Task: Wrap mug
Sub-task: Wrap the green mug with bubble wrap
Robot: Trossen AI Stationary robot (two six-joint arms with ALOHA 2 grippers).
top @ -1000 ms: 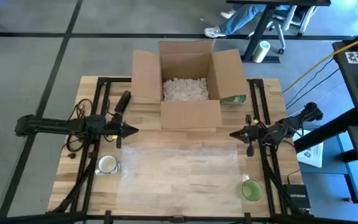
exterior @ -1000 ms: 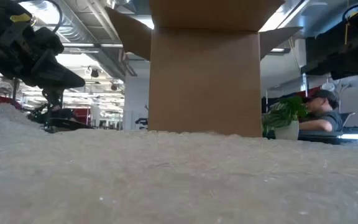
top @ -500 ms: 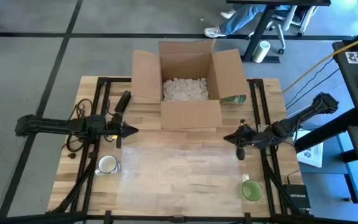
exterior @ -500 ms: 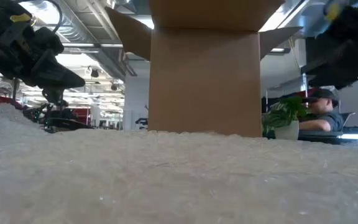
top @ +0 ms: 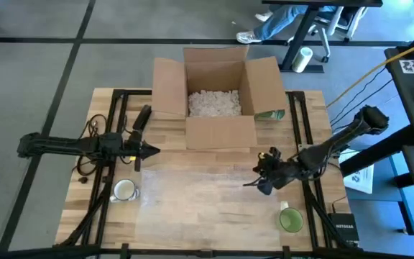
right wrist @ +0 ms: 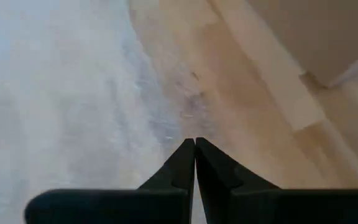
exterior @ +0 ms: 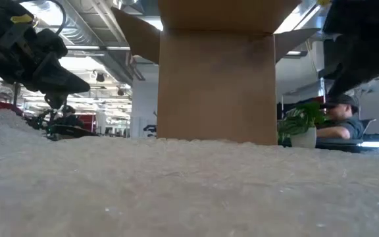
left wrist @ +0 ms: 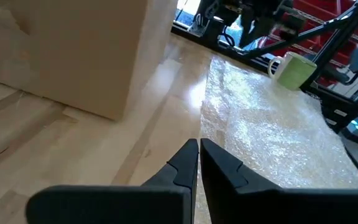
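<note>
Nearest you at the front edge of the wooden table (top: 192,230) sit two mugs: a green mug (top: 290,219) at the front right corner, just off the bubble wrap sheet (top: 207,194), and a white mug (top: 124,191) at the front left, beside the sheet's left edge; neither is wrapped or held. The bubble wrap lies flat across the table's middle, filling the low view's foreground (exterior: 189,191). Your right gripper (top: 253,184) hangs over the sheet's right part, arm angled in from the right side; in the right wrist view the fingers (right wrist: 185,163) are pressed together tip to tip, clenched on nothing, pointing down at the edge of the wrap where it meets bare wood. Your left gripper (top: 154,151) waits at the sheet's back left corner, near the box; in the left wrist view its fingers (left wrist: 188,163) are closed too, only a thin seam between them, empty, with the green mug (left wrist: 294,70) visible far across the wrap. Behind the sheet stands an open cardboard box (top: 218,101) with white packing fill (top: 213,103) inside, flaps out. A green item (top: 270,114) sits at the box's right corner. In the low view a person (exterior: 337,122) sits in the room beyond the table
</note>
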